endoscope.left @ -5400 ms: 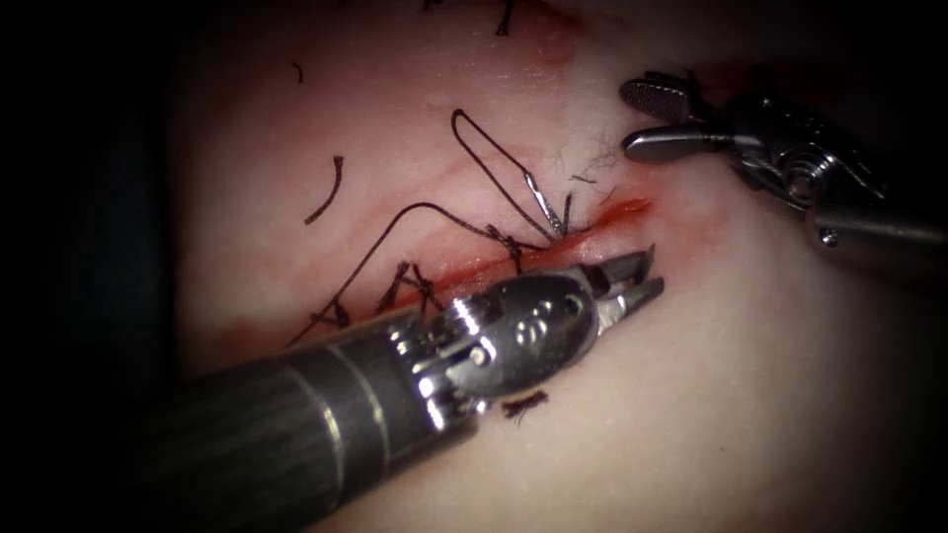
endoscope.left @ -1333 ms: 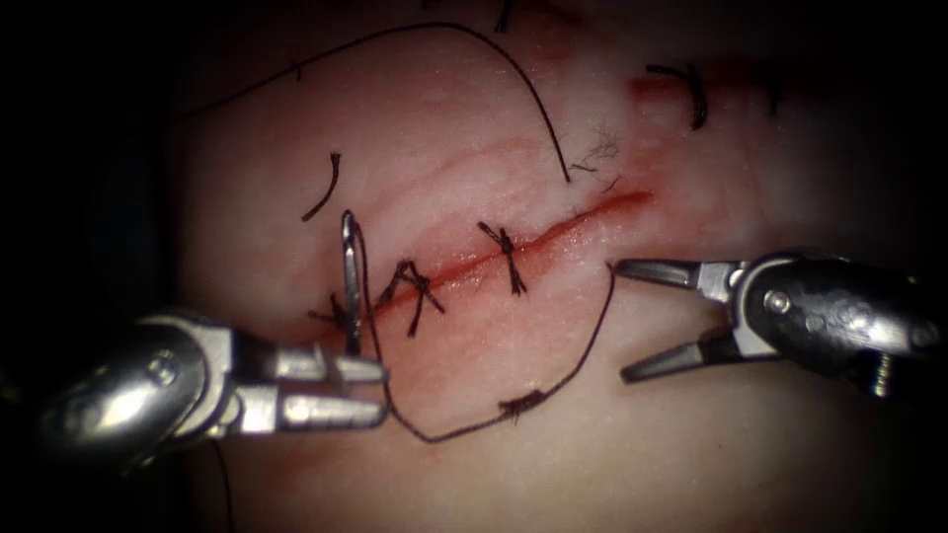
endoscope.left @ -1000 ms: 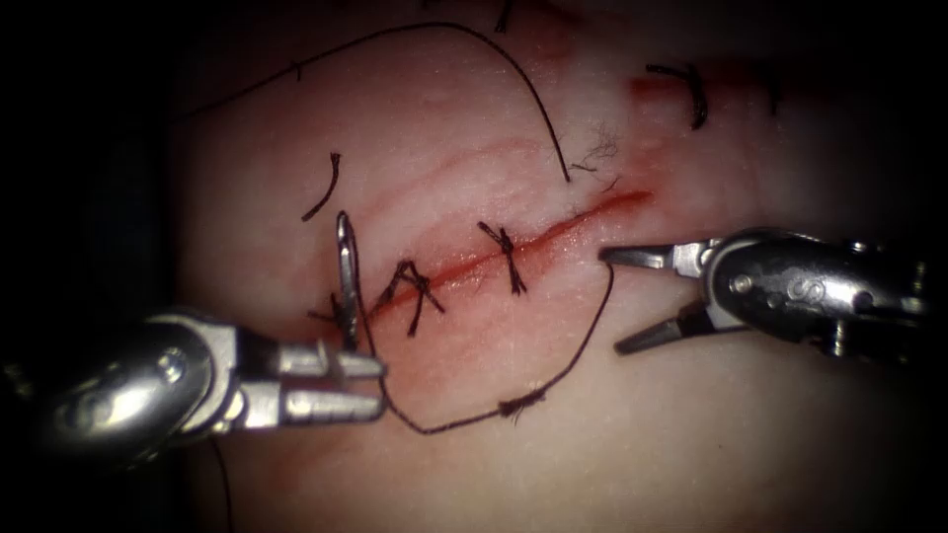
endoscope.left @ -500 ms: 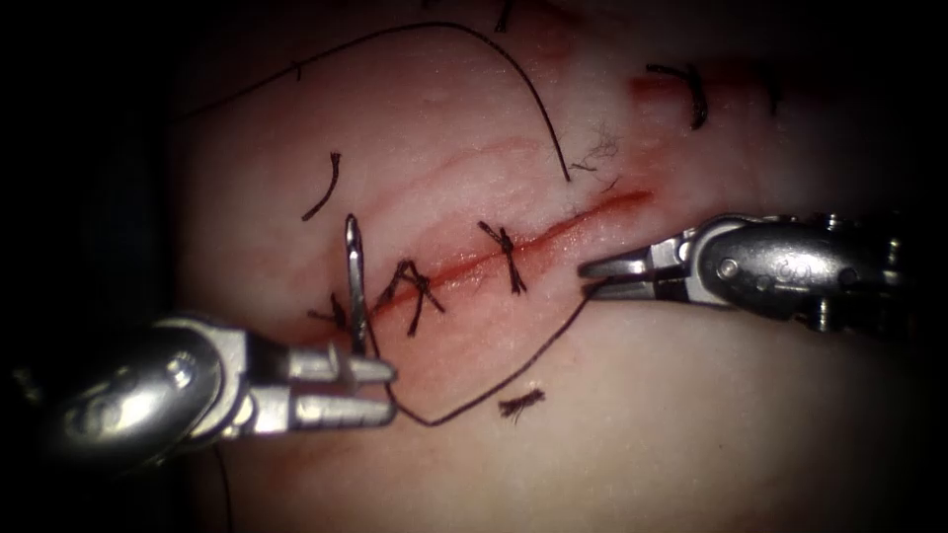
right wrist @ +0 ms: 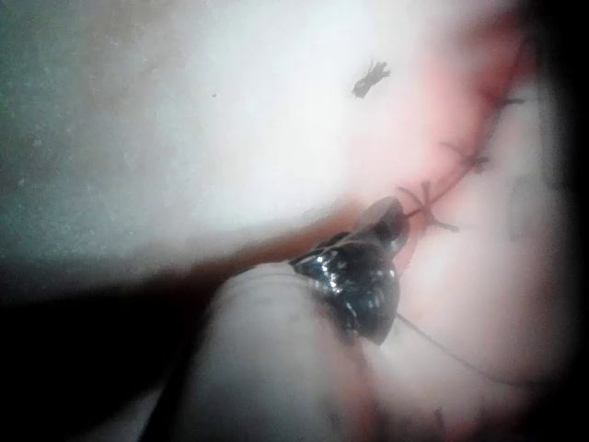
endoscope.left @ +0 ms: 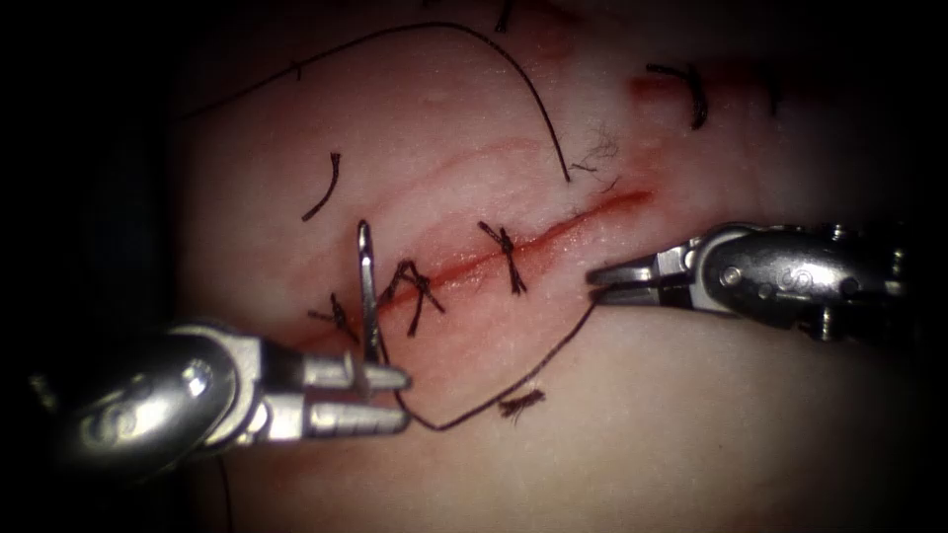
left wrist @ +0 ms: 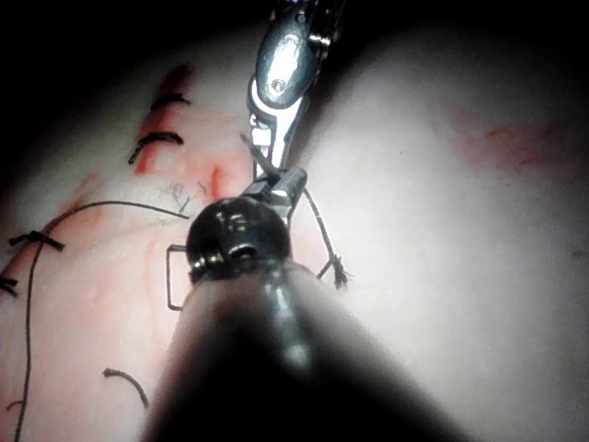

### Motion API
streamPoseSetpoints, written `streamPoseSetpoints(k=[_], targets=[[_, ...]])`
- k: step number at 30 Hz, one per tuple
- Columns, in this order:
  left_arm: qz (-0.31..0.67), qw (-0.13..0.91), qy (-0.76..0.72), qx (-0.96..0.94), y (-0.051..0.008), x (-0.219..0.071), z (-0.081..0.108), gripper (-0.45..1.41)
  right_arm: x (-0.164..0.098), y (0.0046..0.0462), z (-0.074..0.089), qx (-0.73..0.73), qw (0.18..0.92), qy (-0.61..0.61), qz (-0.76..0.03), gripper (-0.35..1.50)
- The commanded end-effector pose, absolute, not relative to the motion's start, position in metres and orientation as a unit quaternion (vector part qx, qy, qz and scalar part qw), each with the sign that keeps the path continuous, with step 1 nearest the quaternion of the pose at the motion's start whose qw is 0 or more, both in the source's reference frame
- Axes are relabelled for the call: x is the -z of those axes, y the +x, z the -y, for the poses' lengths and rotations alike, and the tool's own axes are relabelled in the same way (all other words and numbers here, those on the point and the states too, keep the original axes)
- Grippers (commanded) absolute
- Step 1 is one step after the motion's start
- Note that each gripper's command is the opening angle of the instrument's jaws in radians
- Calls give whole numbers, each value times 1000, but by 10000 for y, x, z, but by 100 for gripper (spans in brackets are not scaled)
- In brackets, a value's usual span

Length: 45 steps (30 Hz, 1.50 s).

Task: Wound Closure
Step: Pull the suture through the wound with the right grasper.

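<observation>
Left tool (endoscope.left: 400, 398): jaws clamped on curved needle (endoscope.left: 366, 286) near its tail, needle clear of tissue (endoscope.left: 691, 415); right tool (endoscope.left: 599, 281): jaws closed on thread (endoscope.left: 513, 385)

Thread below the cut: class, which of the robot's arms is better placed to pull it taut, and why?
Probably the right. The right tool, jaws shut, already grips the thread beside the cut. The left tool holds the needle near its thread end, upright and out of the tissue.

Bare tissue (endoscope.left: 711, 434) lies open below the thread (endoscope.left: 513, 385), which spans between both tools, blocking passage.
</observation>
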State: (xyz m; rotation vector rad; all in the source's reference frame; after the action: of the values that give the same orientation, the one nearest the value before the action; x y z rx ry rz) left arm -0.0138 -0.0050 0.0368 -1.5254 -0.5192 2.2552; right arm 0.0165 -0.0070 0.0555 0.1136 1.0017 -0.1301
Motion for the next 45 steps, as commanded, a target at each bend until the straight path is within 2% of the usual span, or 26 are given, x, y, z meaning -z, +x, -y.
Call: streamPoseSetpoints(k=[1,15,23,28,31,37,38,39,40,42,44,45], targets=[[183,183,-542,-800,-143,-371,46,-35,-559,173,68,56,874,60,-479,-35],[183,184,-542,-800,-144,-371,46,-35,-538,180,117,-11,880,174,-442,-35],[183,183,-542,-800,-144,-371,46,-35,-513,178,164,-93,844,286,-444,-35],[182,183,-542,-800,-144,-373,46,-35,-499,183,201,-130,797,367,-462,-35],[182,182,-540,-802,-144,-375,47,-35,-480,203,224,-129,758,414,-487,-35],[185,178,-540,-802,-138,-377,45,-35,-469,226,233,-105,742,397,-531,-35],[184,178,-538,-803,-136,-377,45,-35,-471,229,229,-105,747,372,-540,-8],[183,178,-535,-805,-134,-377,44,-33,-473,230,224,-116,755,340,-549,44],[173,184,-526,-812,-128,-378,41,-19,-477,227,207,-129,771,272,-561,89],[156,195,-507,-825,-120,-380,36,-13,-477,222,188,-131,784,229,-562,98],[128,206,-480,-843,-110,-383,29,-20,-473,213,164,-127,794,181,-566,110],[114,209,-468,-851,-106,-385,26,-24,-470,209,154,-125,800,161,-564,133]])
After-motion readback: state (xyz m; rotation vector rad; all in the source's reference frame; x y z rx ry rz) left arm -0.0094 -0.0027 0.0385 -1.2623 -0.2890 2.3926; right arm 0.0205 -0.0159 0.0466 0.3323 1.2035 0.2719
